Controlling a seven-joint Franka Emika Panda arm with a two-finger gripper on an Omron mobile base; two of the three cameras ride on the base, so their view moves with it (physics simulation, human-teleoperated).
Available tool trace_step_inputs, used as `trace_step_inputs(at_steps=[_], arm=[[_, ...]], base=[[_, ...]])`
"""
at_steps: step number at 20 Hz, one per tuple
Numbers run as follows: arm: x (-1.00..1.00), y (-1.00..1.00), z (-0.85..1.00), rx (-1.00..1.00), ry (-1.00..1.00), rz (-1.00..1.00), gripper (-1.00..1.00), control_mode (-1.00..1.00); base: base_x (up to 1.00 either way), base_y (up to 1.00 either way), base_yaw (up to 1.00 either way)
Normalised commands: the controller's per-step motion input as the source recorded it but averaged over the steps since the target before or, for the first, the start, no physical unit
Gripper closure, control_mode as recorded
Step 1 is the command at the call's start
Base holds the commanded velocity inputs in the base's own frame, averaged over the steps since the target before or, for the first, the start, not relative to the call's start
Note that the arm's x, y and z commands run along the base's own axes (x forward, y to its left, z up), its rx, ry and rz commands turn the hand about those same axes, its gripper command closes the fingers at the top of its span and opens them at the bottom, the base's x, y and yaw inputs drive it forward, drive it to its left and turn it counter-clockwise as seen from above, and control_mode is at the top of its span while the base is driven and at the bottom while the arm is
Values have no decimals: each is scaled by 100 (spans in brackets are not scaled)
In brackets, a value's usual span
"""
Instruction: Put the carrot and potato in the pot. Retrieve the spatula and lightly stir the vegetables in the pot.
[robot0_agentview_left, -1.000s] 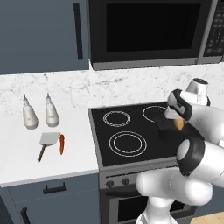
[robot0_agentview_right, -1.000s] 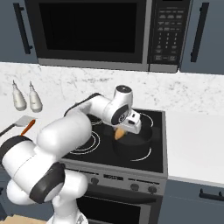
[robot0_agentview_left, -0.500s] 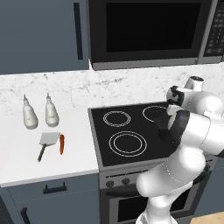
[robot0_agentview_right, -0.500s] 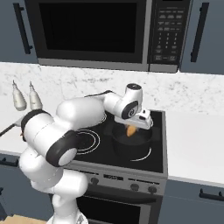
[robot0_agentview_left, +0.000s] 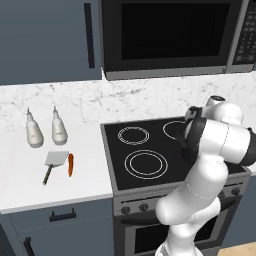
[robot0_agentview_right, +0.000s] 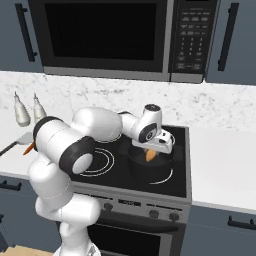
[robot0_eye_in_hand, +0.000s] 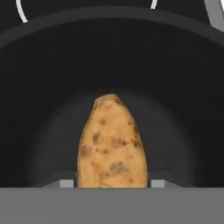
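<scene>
Pot (robot0_agentview_right: 150, 167) sitting on stove's front right burner. Gripper (robot0_agentview_right: 151, 150) hanging above pot's inside, fingers clamping potato (robot0_agentview_right: 150, 155), its free end pointing into pot. Spatula (robot0_agentview_left: 53, 164) lying near counter's front edge, left of stove; carrot (robot0_agentview_left: 70, 164) lying just beside its blade.

– Where's everything?
– My gripper (robot0_agentview_right: 151, 154) hangs over the pot (robot0_agentview_right: 150, 165) on the stove's right front burner, potato (robot0_eye_in_hand: 111, 142) between its fingers. Carrot (robot0_agentview_left: 70, 164) lies right of the spatula (robot0_agentview_left: 53, 164) on the tabletop (robot0_agentview_left: 30, 180), bottles (robot0_agentview_left: 45, 131) behind.
</scene>
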Motion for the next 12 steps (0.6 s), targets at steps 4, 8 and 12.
trace_step_inputs(at_steps=[4, 8, 12], arm=[[0, 0, -27, 0, 0, 0, -100, -100], [0, 1, -7, 0, -2, 0, -100, -100], [-5, 0, 16, 0, -8, 0, -100, -100]], base=[[0, 0, 0], [0, 0, 0], [0, 0, 0]])
